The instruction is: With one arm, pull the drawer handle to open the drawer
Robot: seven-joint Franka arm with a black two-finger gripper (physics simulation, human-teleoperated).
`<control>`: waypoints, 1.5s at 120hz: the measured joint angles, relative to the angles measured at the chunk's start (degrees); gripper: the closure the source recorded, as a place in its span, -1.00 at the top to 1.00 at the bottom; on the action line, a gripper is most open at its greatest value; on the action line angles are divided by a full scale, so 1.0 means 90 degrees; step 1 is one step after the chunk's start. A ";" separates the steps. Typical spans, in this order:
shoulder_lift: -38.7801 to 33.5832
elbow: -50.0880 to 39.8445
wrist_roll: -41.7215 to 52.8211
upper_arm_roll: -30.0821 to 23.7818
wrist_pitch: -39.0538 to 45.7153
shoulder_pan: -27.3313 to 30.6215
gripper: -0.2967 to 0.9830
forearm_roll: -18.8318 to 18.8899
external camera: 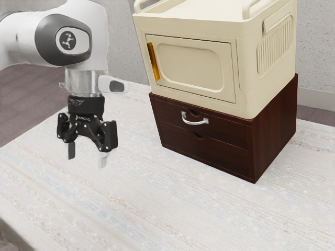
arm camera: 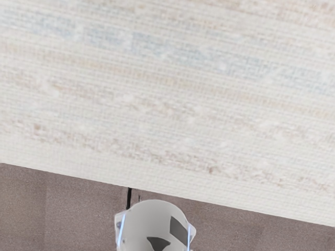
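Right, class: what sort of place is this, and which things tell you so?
Probably a simulated robot test area in a room: a robot arm reaches over a pale table, where a cream cabinet sits on a dark drawer unit.

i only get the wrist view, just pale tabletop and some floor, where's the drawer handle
Observer: On the upper drawer of the dark wooden chest. The silver handle lies toward the exterior view's right from the gripper.

Operator: ok, is that drawer out at all

Observer: No, its front sits flush with the chest, so it looks shut.

Operator: and my fingers, open or closed

Observer: Open, spread apart above the table with nothing between them.
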 joint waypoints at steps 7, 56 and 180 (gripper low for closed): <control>-0.0005 -0.0042 -0.0117 0.0009 0.0622 0.0314 0.54 -0.0002; -0.0021 0.1239 -0.1046 -0.0006 0.1787 0.1014 0.54 -0.0208; 0.0430 -0.0472 -0.8039 -0.0052 0.5344 -0.0552 0.54 -0.0222</control>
